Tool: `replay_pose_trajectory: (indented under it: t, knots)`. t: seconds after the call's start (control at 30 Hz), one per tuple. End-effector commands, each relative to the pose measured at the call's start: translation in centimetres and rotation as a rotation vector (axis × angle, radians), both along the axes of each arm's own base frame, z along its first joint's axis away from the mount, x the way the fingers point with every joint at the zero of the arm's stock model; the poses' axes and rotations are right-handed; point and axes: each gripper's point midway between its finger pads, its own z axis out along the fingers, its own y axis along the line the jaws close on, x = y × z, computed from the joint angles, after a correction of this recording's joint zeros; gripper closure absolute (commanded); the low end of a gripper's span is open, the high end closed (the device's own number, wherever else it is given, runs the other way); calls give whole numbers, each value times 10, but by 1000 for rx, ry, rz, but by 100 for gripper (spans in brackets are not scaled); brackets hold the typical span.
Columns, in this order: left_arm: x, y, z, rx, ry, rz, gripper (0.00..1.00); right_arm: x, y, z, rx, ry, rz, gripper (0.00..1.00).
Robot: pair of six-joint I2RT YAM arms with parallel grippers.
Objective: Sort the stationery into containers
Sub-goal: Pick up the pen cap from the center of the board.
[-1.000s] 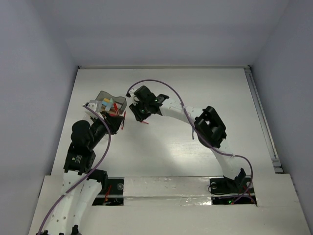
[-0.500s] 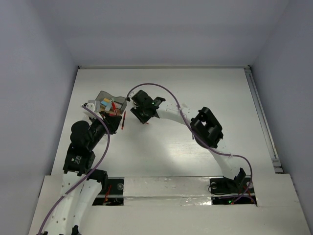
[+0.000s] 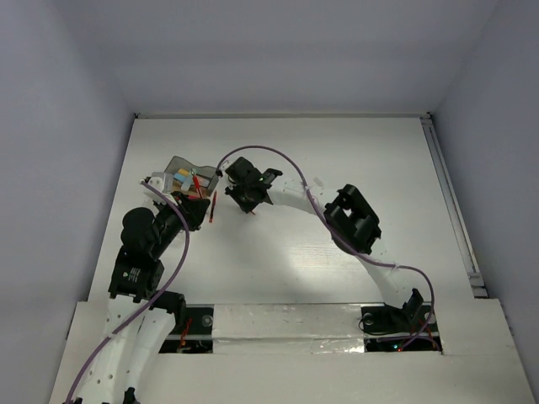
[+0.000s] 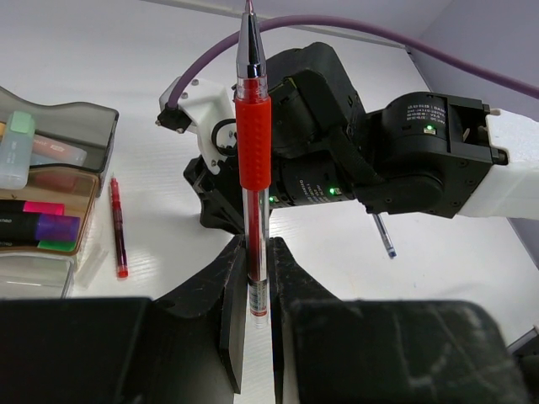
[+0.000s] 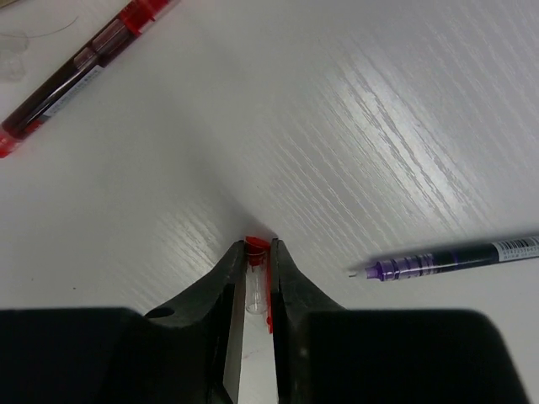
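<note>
Left jaws (image 4: 255,269) are clamping a red pen (image 4: 252,126) by its lower end, and it is standing upright with the tip up, off the table (image 4: 101,50). It is hanging just beside the containers (image 4: 80,118), not yet over a compartment.

Right jaws (image 5: 255,268) are pinching a small clear cap (image 5: 256,290) with a red end, low against the table. They look nearly shut on it, with both fingers touching its sides.

Done so far, judging by the load: the containers are holding several highlighters (image 4: 38,227) and a pale piece in the grey compartment. From the top view I cannot count them.

Not done yet:
- the red pen in my left jaws, waiting to go in
- a loose red pen (image 4: 117,227) lying on the table just beside the containers
- a purple pen (image 5: 459,255) lying near my right jaws
- the cap I am pinching

I am reading this as the late stretch: the bulk is sorted and only thin items are remaining. Nothing else loose is showing on the table from above.
</note>
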Motion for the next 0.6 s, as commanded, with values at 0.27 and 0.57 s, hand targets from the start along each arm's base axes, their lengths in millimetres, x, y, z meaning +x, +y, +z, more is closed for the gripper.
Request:
replay_pose_trajectory:
  t: [0.27,0.57]
  knots:
    - [-3,-10,31,-18,-98,-69,100,3,15,70,202,-108,-86,100]
    - [-22,-47,28,-73,-111,-324,100,4,-5,244,719,-365,-207,100]
